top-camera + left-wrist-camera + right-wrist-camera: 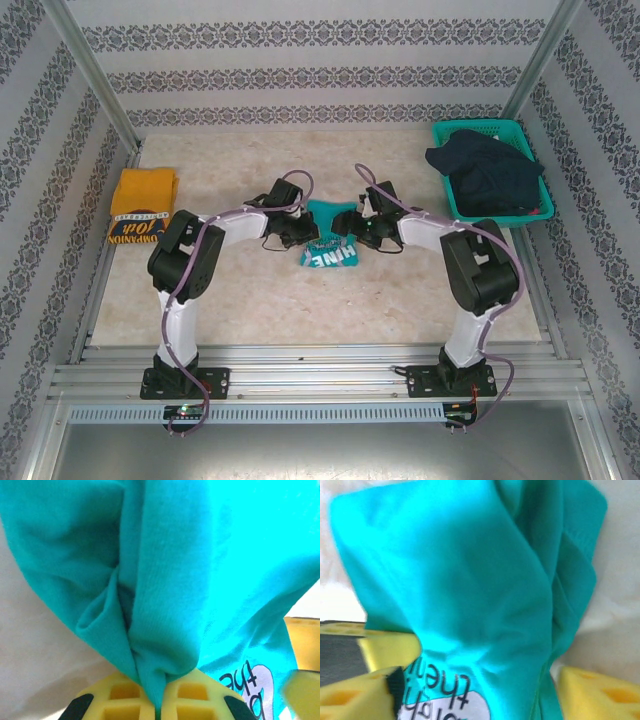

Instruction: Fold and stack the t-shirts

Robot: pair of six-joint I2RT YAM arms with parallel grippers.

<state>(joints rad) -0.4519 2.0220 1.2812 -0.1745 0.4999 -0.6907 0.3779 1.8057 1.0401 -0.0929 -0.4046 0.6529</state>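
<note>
The teal-green t-shirt (328, 238) lies folded at the table's middle, its white lettering facing the near side. My left gripper (291, 232) sits at its left edge. In the left wrist view the yellow fingers (120, 700) are pressed together on a pinched fold of the teal cloth (165, 605). My right gripper (362, 230) is at the shirt's right edge. Its yellow fingers (600, 695) stand wide apart with the teal cloth (470, 595) lying loose between them. The mustard-yellow t-shirt (143, 203) lies folded at the far left of the table, its dark lettered band toward the front.
A teal plastic mesh basket (445, 135) stands at the back right with dark navy clothing (488, 168) heaped in it. Patterned walls and metal posts close in the table on three sides. The marble-look tabletop (250, 300) is bare in front of the shirt.
</note>
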